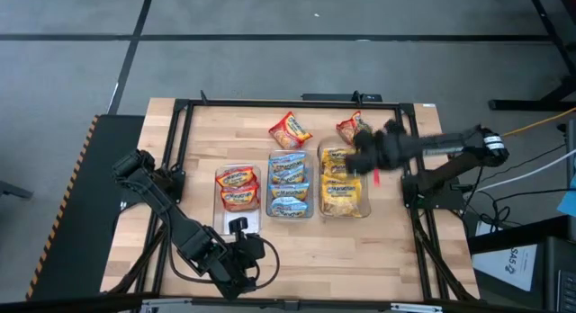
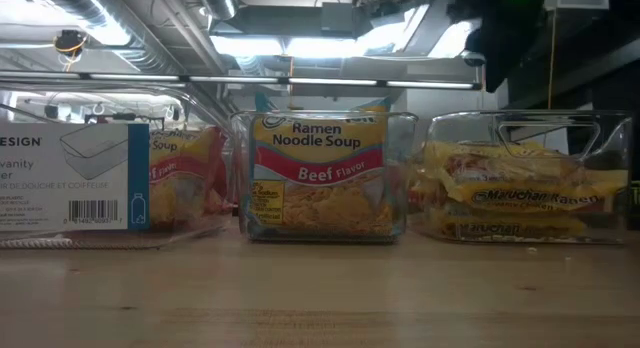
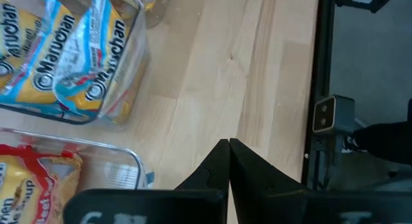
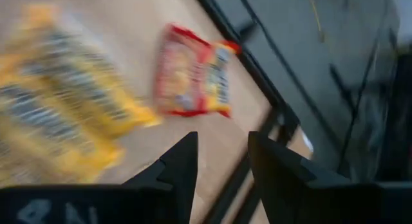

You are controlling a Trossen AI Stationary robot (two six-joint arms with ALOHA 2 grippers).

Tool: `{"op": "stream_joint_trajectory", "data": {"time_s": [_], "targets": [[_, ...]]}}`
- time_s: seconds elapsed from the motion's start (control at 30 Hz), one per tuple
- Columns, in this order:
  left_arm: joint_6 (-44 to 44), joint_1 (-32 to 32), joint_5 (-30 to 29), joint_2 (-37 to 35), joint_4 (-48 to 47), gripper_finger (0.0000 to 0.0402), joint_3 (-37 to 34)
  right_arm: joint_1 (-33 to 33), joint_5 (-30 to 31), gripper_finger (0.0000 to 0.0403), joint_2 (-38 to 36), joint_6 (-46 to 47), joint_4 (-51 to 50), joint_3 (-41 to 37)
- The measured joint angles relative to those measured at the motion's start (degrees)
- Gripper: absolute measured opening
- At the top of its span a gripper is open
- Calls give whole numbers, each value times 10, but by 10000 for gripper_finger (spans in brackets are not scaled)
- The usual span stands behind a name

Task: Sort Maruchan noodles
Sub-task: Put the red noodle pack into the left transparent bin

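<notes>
Three clear bins stand side by side mid-table. The left bin (image 1: 238,189) holds red Maruchan noodle packets, the middle bin (image 1: 290,183) blue ones and the right bin (image 1: 345,194) yellow ones. Two loose red-orange packets lie flat on the wood beyond the bins, one (image 1: 290,130) behind the middle bin and one (image 1: 347,128) (image 4: 193,73) partly under my right arm. My right gripper (image 1: 357,158) (image 4: 222,150) hangs open and holds nothing above the far end of the yellow bin. My left gripper (image 1: 241,252) (image 3: 228,150) is shut and holds nothing near the table's front edge, in front of the left bin.
A black metal frame (image 1: 423,214) runs round the wooden tabletop. The left bin carries a white paper label (image 2: 70,178) on its near wall. Bare wood lies in front of the bins (image 2: 320,288) and at the far left (image 1: 216,133).
</notes>
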Motion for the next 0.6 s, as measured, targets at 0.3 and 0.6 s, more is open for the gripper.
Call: {"op": "stream_joint_trajectory", "data": {"time_s": [0.3,0.6], "targets": [[0,0,-12,0,-1,0,0,-339,-215,140,-34,-189,157,-2],[0,4,-15,0,-1,0,0,-458,-355,196,15,-226,345,-91]]}}
